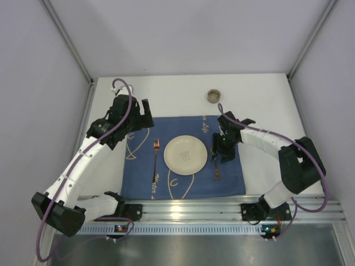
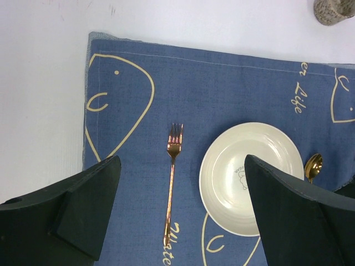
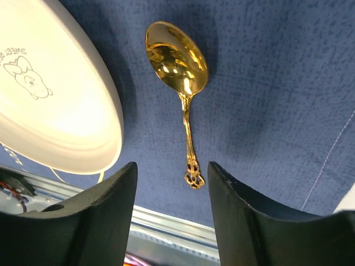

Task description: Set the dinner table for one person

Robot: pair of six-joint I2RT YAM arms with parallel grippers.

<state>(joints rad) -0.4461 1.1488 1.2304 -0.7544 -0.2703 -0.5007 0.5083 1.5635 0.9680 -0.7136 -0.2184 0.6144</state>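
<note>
The dinner table (image 1: 266,102) – large, white, matte – risks a crooked slim golden metal spoon (image 3: 185,111) if my right gripper (image 3: 171,174), parted and empty above it, brushes it while lifting.

**Pale Panelled Enclosure Around a White Desk**

A matte white desk (image 1: 266,105) is enclosed on three sides by plain, pale grey panels: a back wall (image 1: 188,33), a left wall (image 1: 30,88) and a right wall (image 1: 335,94). The far corners are marked by slim metal posts, a left post (image 1: 67,39) and a right post (image 1: 311,39). The near edge is bordered by a ribbed aluminium rail (image 1: 188,205), below which a dull grey surface (image 1: 194,249) is seen. Soft, even light is cast, and only faint shadows are formed.
</note>
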